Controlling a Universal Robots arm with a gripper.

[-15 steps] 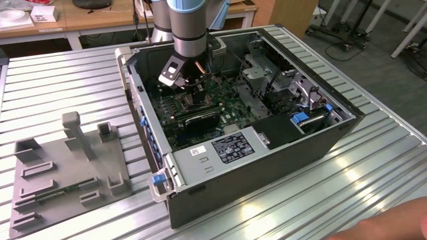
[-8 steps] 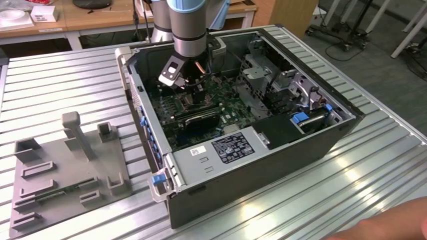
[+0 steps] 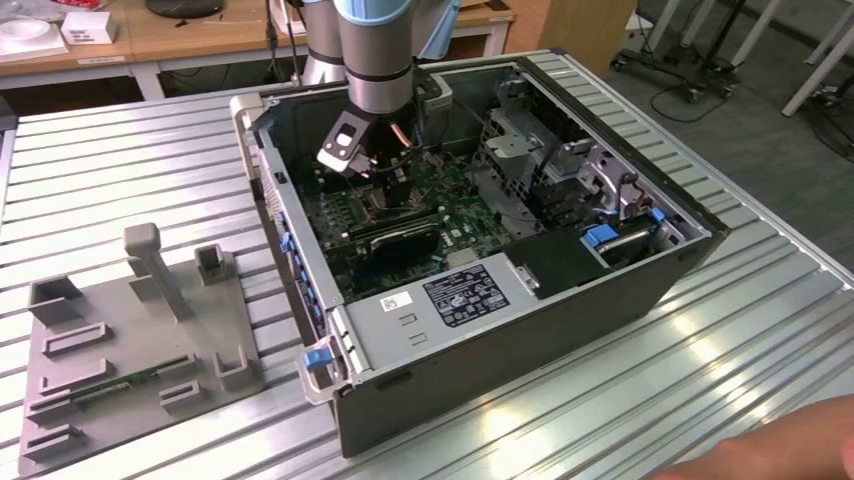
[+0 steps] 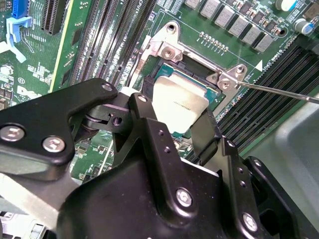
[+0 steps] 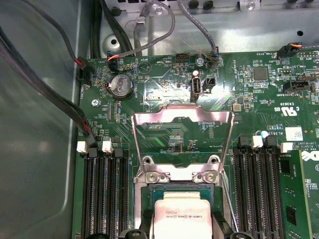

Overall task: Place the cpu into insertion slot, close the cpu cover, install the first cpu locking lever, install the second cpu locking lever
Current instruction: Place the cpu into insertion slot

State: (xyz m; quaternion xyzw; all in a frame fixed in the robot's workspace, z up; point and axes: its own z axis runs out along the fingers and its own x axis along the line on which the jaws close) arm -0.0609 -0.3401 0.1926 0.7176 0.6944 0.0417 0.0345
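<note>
An open case (image 3: 534,350) lies on its side on a ribbed table (image 3: 107,160). In the exterior view the arm (image 3: 380,50) reaches down into it from twelve o'clock. A grey fixture (image 3: 134,340) sits on the table at eight o'clock from the case, close beside it. Part of a hand (image 3: 787,450) shows at five o'clock. Inside the case lies the green board (image 3: 461,210), with metal cages (image 3: 527,150) crowding its three o'clock side.

In the second wrist view the cpu (image 4: 179,99) lies flat in the slot (image 4: 159,48). The gripper (image 4: 174,119) is clamped on it, with a finger (image 4: 147,119) against each of two opposite edges. A thin lever (image 4: 279,92) juts from one slot corner across the memory slots (image 4: 107,45), which flank the slot on both sides.

In the first wrist view the cover (image 5: 182,117) is swung open off the slot, hinged at the slot's edge, and the board shows through its window. A coin battery (image 5: 121,86) and cables (image 5: 50,94) lie on the far side of the cover from the cpu.
</note>
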